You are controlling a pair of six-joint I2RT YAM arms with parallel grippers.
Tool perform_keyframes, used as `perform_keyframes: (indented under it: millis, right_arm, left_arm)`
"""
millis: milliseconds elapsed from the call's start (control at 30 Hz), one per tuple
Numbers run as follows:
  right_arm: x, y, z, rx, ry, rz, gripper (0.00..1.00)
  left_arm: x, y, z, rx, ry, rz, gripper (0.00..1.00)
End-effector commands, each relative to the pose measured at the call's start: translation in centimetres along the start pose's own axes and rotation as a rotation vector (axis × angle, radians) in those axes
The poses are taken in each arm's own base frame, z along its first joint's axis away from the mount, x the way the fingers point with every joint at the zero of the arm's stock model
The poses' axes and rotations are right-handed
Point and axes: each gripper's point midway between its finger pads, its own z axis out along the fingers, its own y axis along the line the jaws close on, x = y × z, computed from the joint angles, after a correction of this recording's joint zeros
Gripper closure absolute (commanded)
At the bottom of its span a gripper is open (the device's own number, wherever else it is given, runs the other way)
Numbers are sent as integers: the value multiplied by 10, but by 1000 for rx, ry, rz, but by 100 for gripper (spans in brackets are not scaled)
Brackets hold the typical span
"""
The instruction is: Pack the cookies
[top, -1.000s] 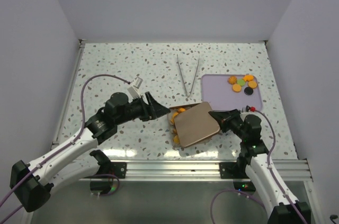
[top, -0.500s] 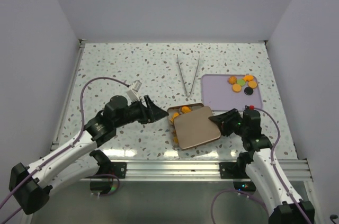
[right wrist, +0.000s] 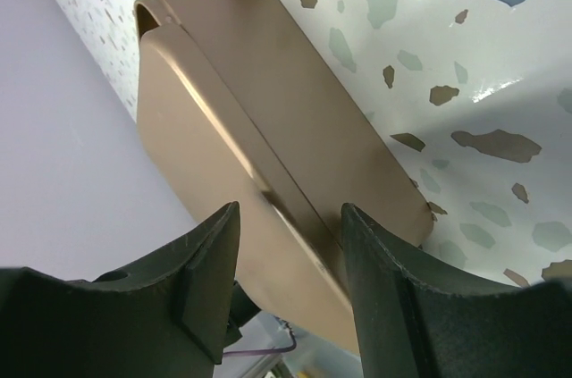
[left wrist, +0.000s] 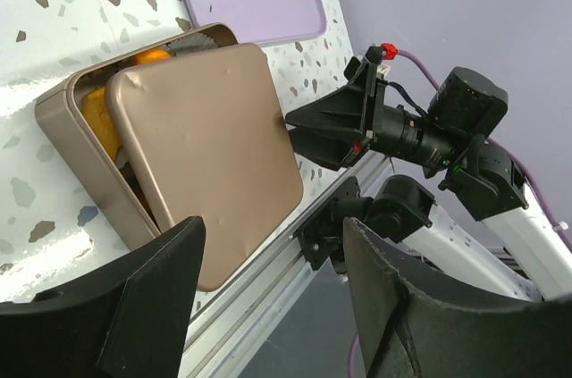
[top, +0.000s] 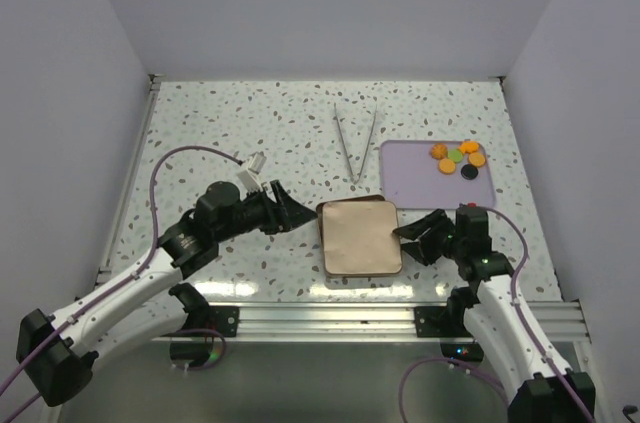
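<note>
- The tin [left wrist: 63, 128] sits on the bench [top: 250, 123] near its 6 o'clock edge, between the two arms.
- The lid [left wrist: 206, 146] lies on top of the tin, askew and not seated, leaving a gap along one side.
- Orange cookies [left wrist: 96, 119] show through that gap, inside the tin.
- More orange cookies [top: 447, 166] lie on the purple tray [top: 420, 178], at about 2 o'clock from the tin, with a green piece [top: 455, 155] and a black piece [top: 468, 172] among them.
- The left tool [top: 295, 211] is at the tin's 9 o'clock, raised well above its height. Its fingers are spread apart and grip nothing.
- The right tool [right wrist: 288, 217] is at the tin's 3 o'clock, fingers apart and holding nothing. Its tips are close to the lid's edge, and I cannot tell whether they touch it.
- Metal tongs [top: 354, 143] lie on the bench at the tin's 12 o'clock, well apart from both tools.
</note>
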Motion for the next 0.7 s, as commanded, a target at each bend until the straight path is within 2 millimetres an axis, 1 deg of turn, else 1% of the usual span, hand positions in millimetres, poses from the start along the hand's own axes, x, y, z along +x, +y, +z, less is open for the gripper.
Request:
perform_keyframes:
  millis: [0, 167, 367, 500, 667]
  right_arm:
    - [-6, 15, -3, -25, -19, -25, 47]
    - [-10, 21, 0, -37, -23, -23, 49]
    - [-13, 27, 4, -45, -21, -24, 51]
    - [-15, 29, 6, -48, -22, -20, 52]
    - [-18, 32, 9, -57, -31, -12, 52]
  left_arm:
    - [-1, 7, 2, -9, -13, 24, 32]
    - [9, 22, 9, -56, 32, 24, 32]
    - [34, 53, 20, -136, 131, 28, 34]
    - [43, 62, 26, -146, 164, 32, 34]
    - [53, 60, 34, -123, 196, 38, 33]
